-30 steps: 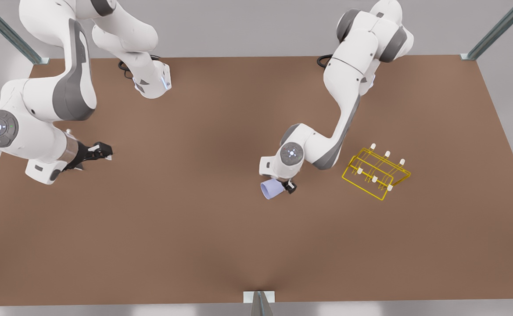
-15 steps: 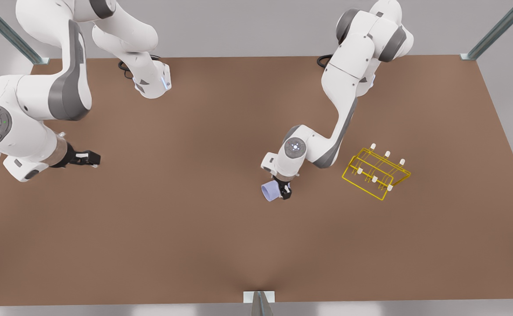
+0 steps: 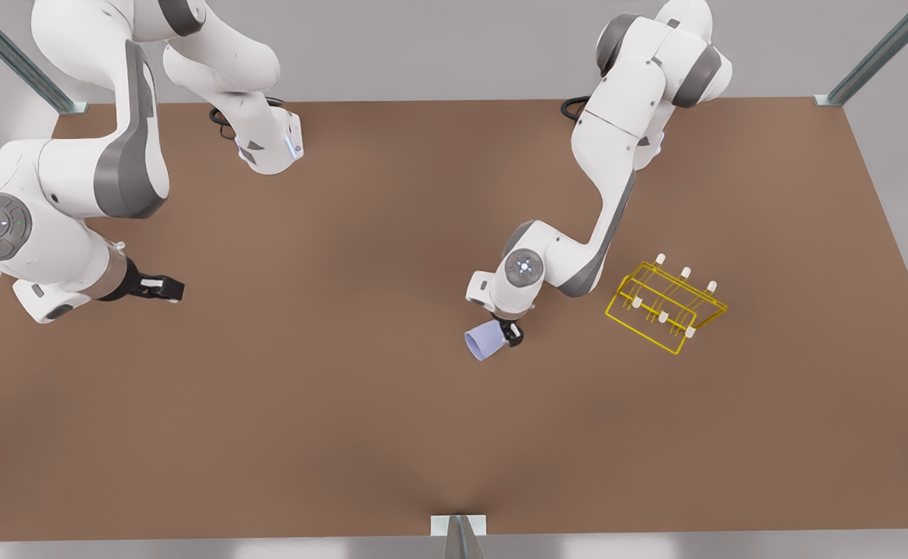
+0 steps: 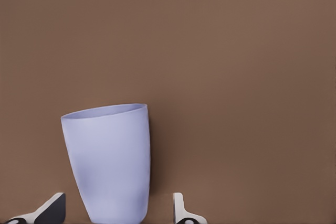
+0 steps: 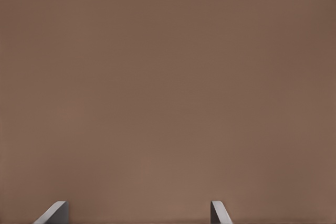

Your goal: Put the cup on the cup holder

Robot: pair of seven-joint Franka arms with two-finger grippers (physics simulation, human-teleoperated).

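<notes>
Fingertips (image 4: 181, 213) of the left gripper (image 3: 505, 335) are seen on either side of the cup (image 4: 108, 162), and the cup is gripped near its narrow base, its wide rim pointing away from the wrist. In the front view the cup (image 3: 483, 342) is held tilted above the table (image 3: 345, 404), its open mouth turned toward the front view's left and lower edge. The cup holder (image 3: 665, 305) stands well apart from the cup, toward the front view's right, with bare brown surface between them and a wide stretch of table open on all sides of the gripper. The right gripper (image 3: 160, 288) is held over the table near the front view's left edge, where that arm waits; its fingertips (image 5: 55, 212) are spread wide with only table between them, nothing grasped. The cup is a smooth, plain lavender-blue shape, tapered and without handle. The holder is a thin yellow wire frame, rectangular, with six upright prongs capped in white. The table is a matte, uniform brown slab with metal posts at its corners.
</notes>
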